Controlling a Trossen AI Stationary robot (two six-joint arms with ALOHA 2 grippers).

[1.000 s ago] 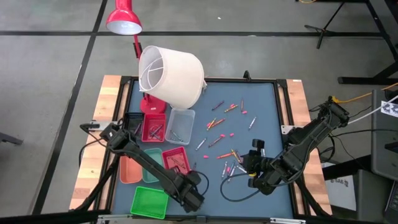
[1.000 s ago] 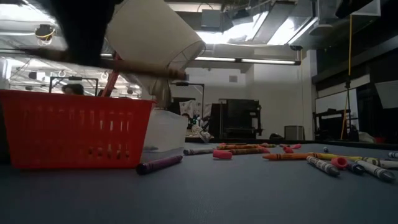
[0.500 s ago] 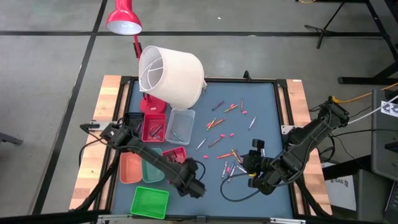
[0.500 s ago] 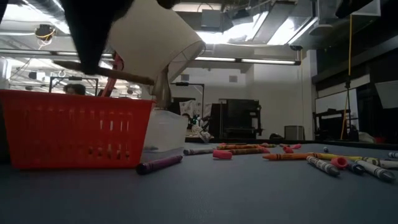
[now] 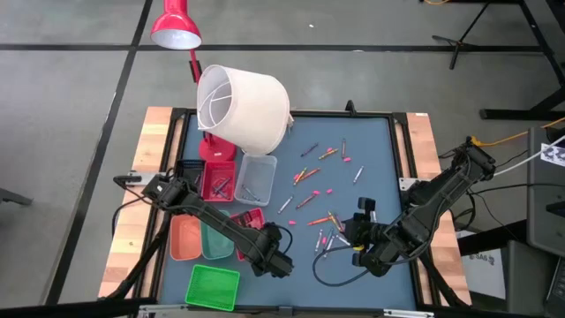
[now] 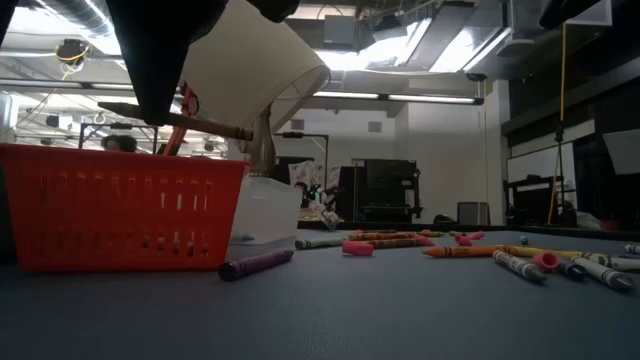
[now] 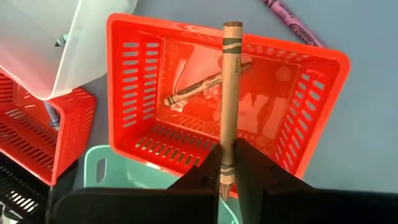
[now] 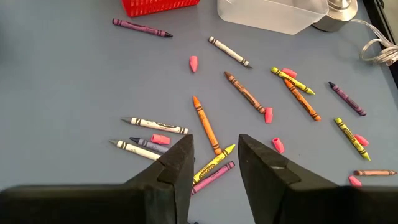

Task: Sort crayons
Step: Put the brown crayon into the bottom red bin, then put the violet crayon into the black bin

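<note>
The left gripper (image 7: 227, 167) grips a brown crayon (image 7: 230, 93) above the red basket (image 7: 311, 93), where another crayon (image 7: 202, 87) lies. The right gripper (image 8: 214, 163) stands open over scattered crayons (image 8: 205, 124) on the right.

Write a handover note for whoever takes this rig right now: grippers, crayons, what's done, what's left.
Left gripper: holds a brown crayon over the red basket, not dropped yet.
Right gripper: open, empty, above the loose crayons.
Done: one brown crayon in that basket; some in other trays.
Left: release this one, then sort the many scattered on the mat.
</note>
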